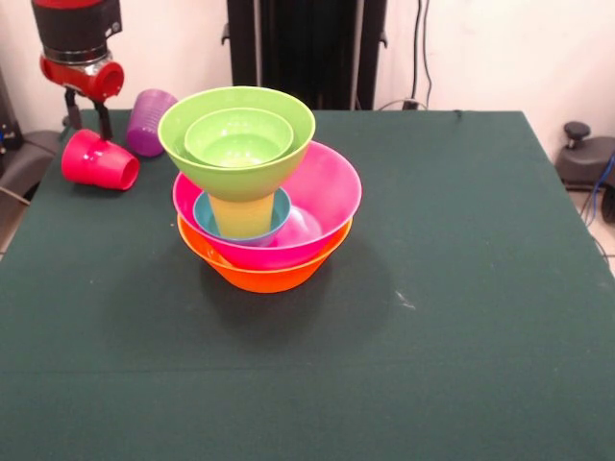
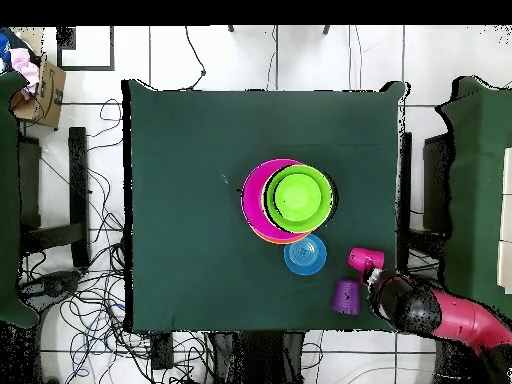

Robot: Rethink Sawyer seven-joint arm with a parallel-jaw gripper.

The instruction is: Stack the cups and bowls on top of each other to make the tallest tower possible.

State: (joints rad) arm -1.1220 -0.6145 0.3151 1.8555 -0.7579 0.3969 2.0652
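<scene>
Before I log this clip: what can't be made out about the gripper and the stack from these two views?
- Gripper: the front view shows it with its dark fingers by the red cup; overhead the arm covers it. Open or shut: open in the front view, unclear overhead.
- Orange bowl: overhead only a sliver shows beneath the pink bowl.
- Yellow cup: overhead the green bowl hides it.
- Blue bowl: clear of the stack overhead, yet the front view seems to show it inside the pink bowl.

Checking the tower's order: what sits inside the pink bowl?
Inside the pink bowl: a blue bowl holding the yellow cup, which carries the green bowls. Its bottom is covered.
</scene>
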